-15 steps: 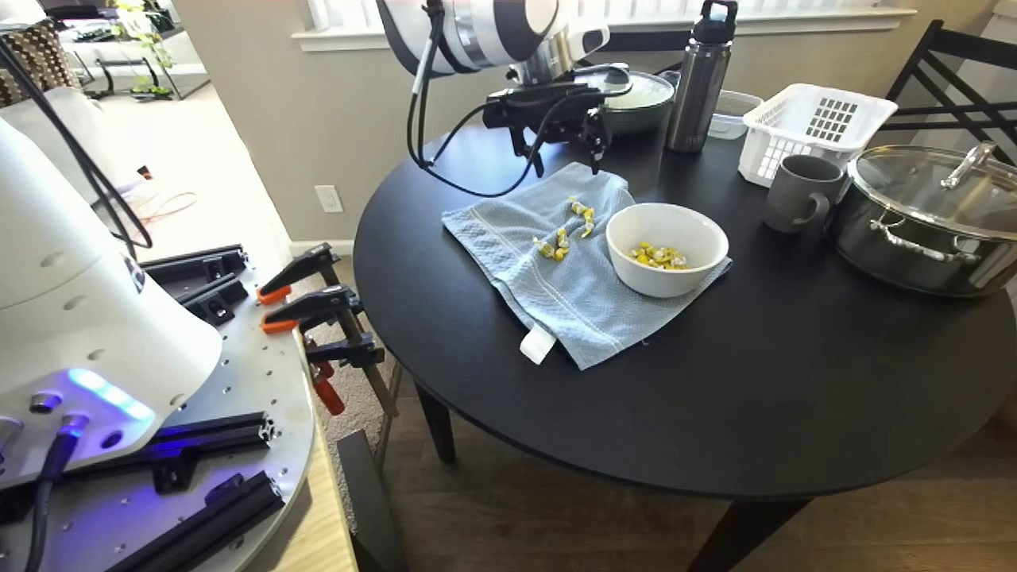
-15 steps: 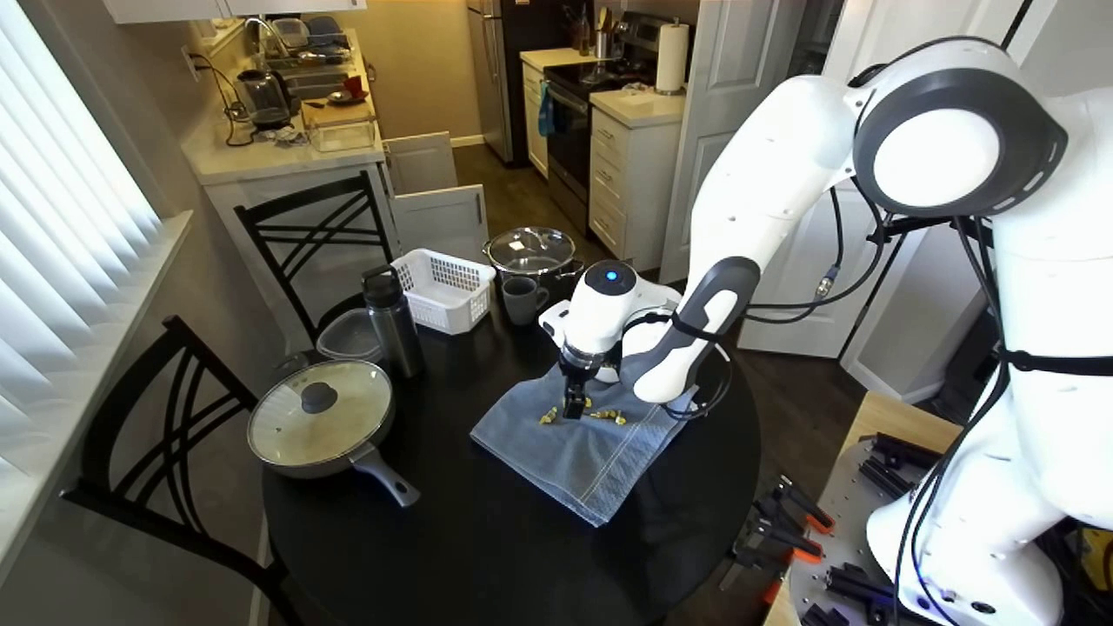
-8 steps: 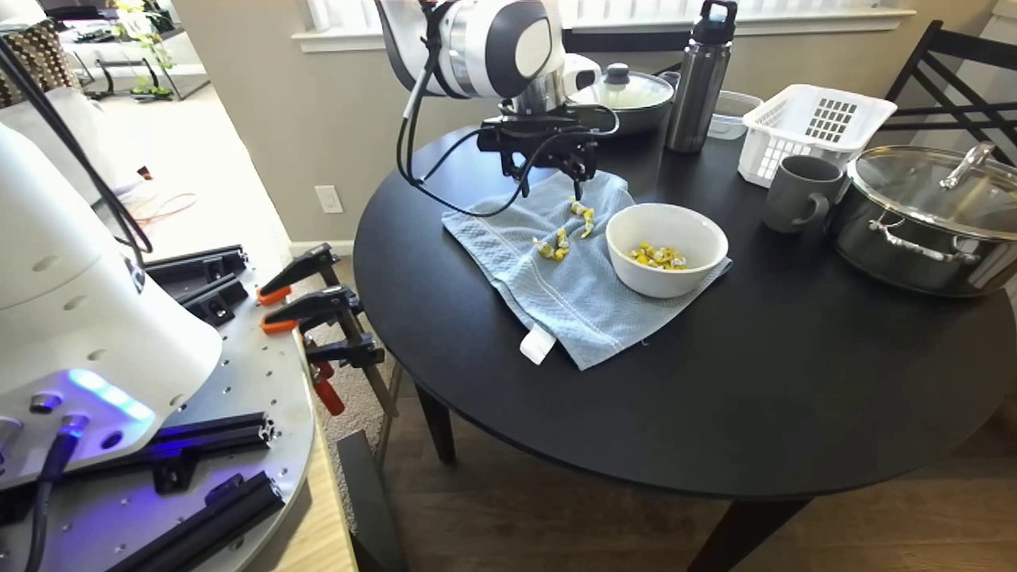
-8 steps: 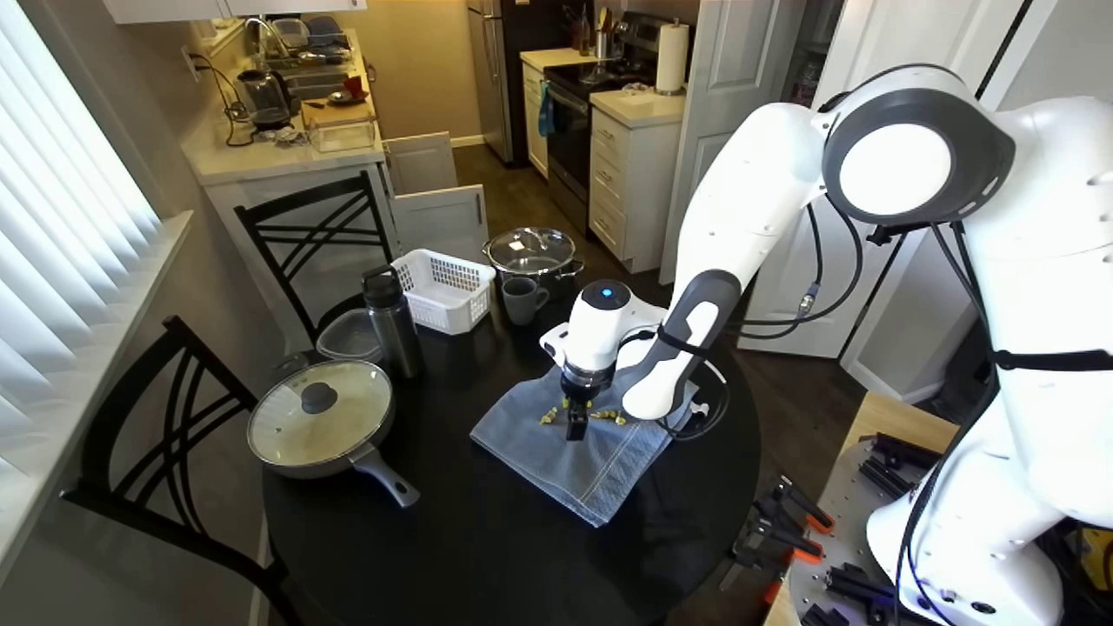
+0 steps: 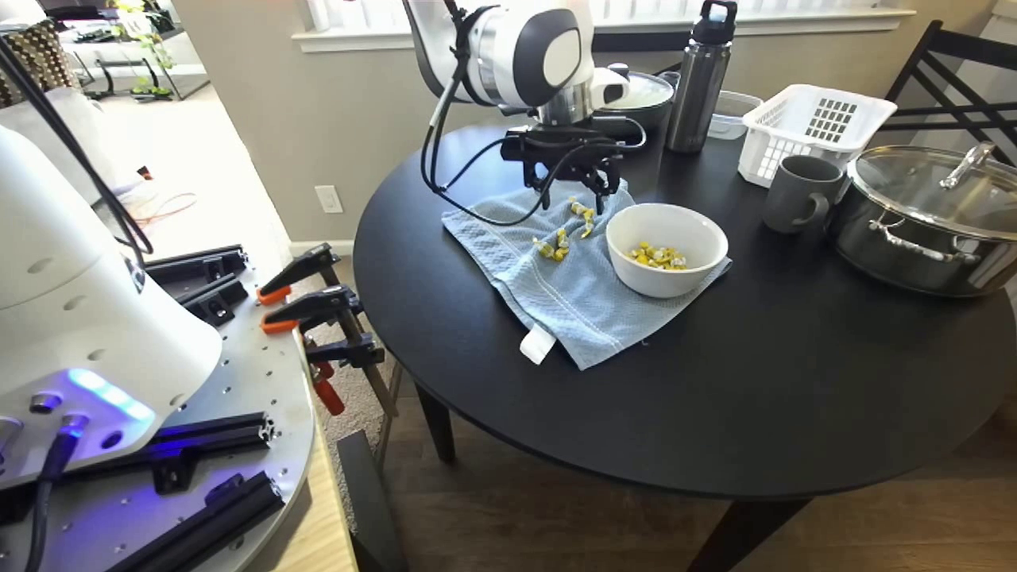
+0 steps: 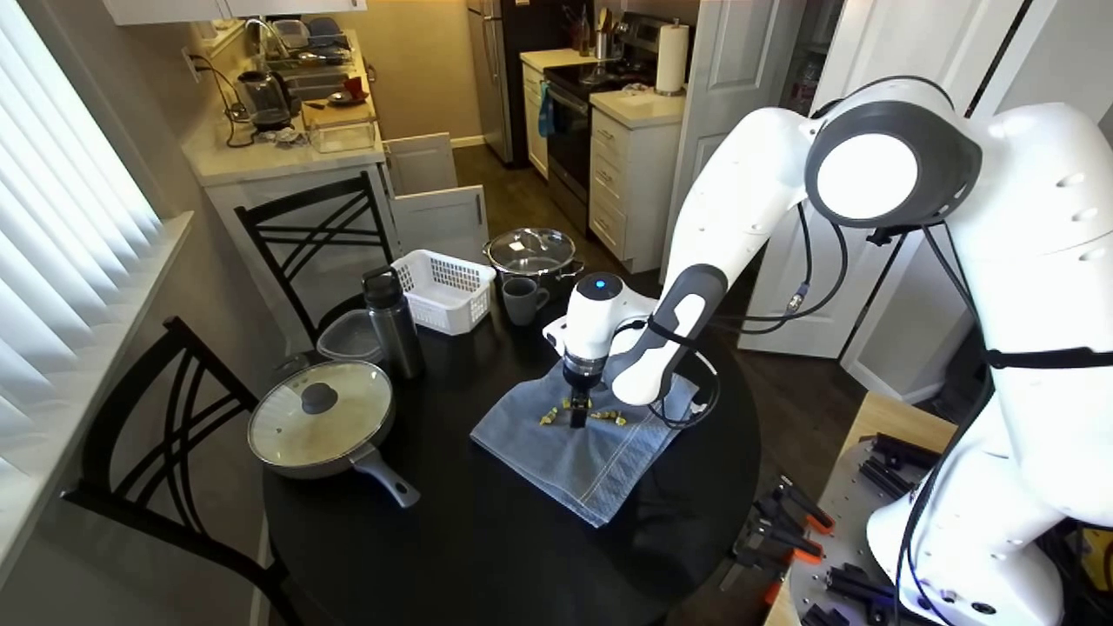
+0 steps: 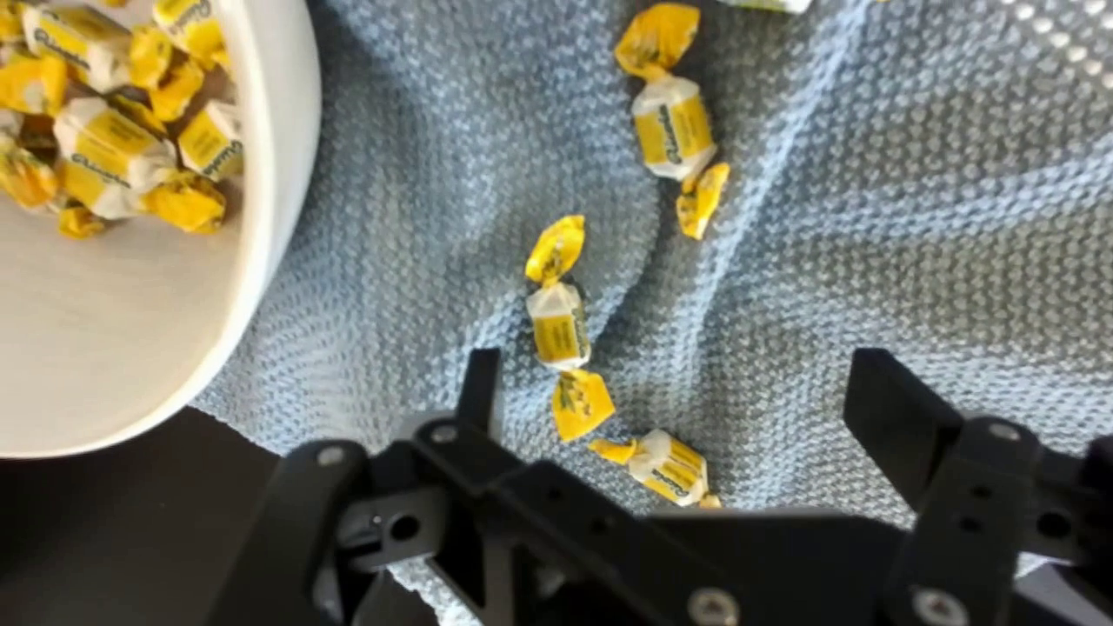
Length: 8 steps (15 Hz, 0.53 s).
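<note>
My gripper (image 7: pixel 678 374) stands wide open above the blue towel (image 7: pixel 391 217), its fingers apart with nothing between them. In the wrist view a yellow and white wrapped candy (image 7: pixel 558 326) lies just beyond the left fingertip. A second candy (image 7: pixel 669 467) shows in the gap, partly covered by the gripper body, and a third candy (image 7: pixel 672 128) lies farther up. The white bowl (image 7: pixel 287 174) at the upper left contains several such candies (image 7: pixel 104 156). In an exterior view the gripper (image 5: pixel 572 202) hovers behind the loose candies, left of the bowl (image 5: pixel 659 280). Elsewhere the arm hides the bowl.
On the round black table (image 5: pixel 715 381) stand a grey mug (image 5: pixel 798 195), a lidded pot (image 5: pixel 914 238), a white basket (image 5: pixel 783 151) and a steel bottle (image 5: pixel 697 95). A lidded pan (image 6: pixel 322 417) points its handle inward. Cables loop beside the gripper.
The gripper has come down closer to the towel, and over the last half second it has shifted towards the bowl. Its jaws have stayed open; candies and bowl have not moved.
</note>
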Tool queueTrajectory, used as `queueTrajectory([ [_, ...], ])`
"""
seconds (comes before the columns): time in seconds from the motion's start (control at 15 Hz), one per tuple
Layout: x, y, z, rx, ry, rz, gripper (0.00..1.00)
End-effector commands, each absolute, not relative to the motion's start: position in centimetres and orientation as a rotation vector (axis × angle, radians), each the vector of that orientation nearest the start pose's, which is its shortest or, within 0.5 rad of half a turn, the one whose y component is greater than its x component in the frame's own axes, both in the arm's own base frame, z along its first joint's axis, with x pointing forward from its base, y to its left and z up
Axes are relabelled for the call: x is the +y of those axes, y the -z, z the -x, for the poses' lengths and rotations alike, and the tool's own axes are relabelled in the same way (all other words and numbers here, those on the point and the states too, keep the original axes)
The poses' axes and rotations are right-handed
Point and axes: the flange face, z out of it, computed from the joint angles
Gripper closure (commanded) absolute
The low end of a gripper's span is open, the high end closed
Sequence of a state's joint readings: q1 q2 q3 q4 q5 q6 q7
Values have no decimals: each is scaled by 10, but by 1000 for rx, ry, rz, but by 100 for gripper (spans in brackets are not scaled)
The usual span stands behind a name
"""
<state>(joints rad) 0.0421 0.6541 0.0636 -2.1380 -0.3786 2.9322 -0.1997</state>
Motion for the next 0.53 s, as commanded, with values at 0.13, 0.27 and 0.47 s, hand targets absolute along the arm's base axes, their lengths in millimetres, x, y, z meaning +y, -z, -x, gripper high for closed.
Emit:
queueTrajectory([
  [0.13,68,-91,-577,-1016,166,3024,0],
  [0.27,65,-88,-582,-1018,167,3018,25],
  [0.47,64,-86,-586,-1028,167,3003,39],
])
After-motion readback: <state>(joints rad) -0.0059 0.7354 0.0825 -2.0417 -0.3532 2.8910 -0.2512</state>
